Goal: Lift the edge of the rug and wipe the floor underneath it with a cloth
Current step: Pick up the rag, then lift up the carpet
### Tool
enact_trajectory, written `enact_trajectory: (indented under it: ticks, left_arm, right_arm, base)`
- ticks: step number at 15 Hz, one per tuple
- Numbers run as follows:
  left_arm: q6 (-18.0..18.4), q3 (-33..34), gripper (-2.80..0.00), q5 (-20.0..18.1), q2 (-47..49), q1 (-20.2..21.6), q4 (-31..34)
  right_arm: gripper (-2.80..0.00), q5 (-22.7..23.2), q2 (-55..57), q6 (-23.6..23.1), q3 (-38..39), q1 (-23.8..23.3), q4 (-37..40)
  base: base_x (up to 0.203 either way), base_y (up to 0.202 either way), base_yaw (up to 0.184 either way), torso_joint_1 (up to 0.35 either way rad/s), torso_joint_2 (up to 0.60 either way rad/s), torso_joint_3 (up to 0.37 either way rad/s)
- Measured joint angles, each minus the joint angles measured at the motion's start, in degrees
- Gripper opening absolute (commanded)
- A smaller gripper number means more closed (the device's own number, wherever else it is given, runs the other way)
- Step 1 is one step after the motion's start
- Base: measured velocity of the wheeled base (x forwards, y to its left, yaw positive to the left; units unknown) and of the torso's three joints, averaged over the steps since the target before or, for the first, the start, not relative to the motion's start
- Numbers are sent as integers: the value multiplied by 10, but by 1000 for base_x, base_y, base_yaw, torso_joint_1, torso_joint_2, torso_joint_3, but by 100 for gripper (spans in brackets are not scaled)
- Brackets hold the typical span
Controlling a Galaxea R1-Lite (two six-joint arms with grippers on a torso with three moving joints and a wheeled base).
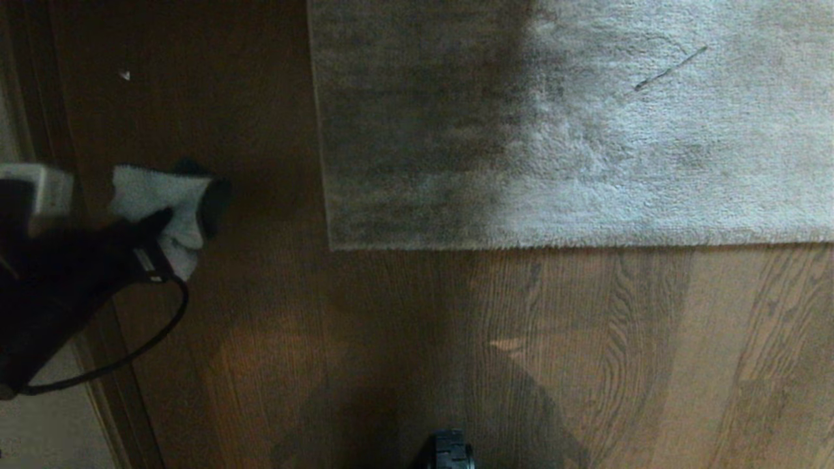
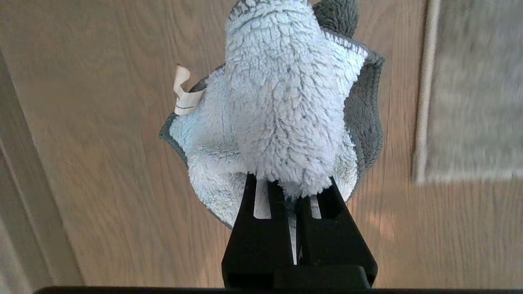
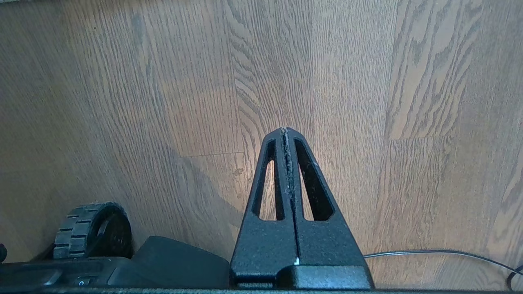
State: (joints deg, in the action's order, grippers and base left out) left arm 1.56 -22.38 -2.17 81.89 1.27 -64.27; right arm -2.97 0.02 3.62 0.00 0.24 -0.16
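Entry, current state. You have the left pincer [image 2: 296, 204] clamped on the small pale grey-blue fluffy cloth [image 2: 282, 102]; its fingers pinch a fold near one end and the rest bunches forward past the tips, dark grey backing and a white care tag showing. In the head view the left pincer [image 1: 159, 251] sits at the middle left of the frame, with the cloth [image 1: 159, 198] bunched just above it, above the brown wood-grain plank floor [image 1: 404, 352]. Whether the cloth touches the floor cannot be told.

The large light grey plush rug [image 1: 573, 124] fills the upper centre and upper right of the head view. It lies flat, not yet lifted. Its near edge runs left to right across the frame; its side edge runs top to bottom. The two meet at a corner left of centre.

Key relation: the rug corner lies to the right of the cloth-holding pincer, a strip of bare floor between them. The left arm is much the nearer one, but it is occupied.

The right pincer [image 3: 286, 134] has its fingers pressed together, holding nothing, over bare floor. In my judgement it would have to do the lifting.

Count: one rug, one cloth, two pincers. A base wheel [image 3: 94, 230] shows in the right wrist view.
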Motion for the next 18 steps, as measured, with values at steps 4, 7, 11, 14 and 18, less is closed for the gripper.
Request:
enact_trajectory:
  ticks: [4,7,11,14,18]
  left_arm:
    - [1,52,-280,-2,-56,0,81]
    - [2,96,-280,-2,-108,-1,154]
    - [8,153,-280,-2,-178,-1,257]
    - [9,200,-280,-1,-233,-1,298]
    - [17,222,-280,-1,-310,-4,387]
  right_arm:
    - [-280,0,0,0,0,0,0]
    - [-280,0,0,0,0,0,0]
    - [-280,0,0,0,0,0,0]
    - [-280,0,0,0,0,0,0]
    - [-280,0,0,0,0,0,0]
  base:
    - [0,0,0,0,0,0]
    - [0,0,0,0,0,0]
    - [0,0,0,0,0,0]
    - [0,0,0,0,0,0]
    - [0,0,0,0,0,0]
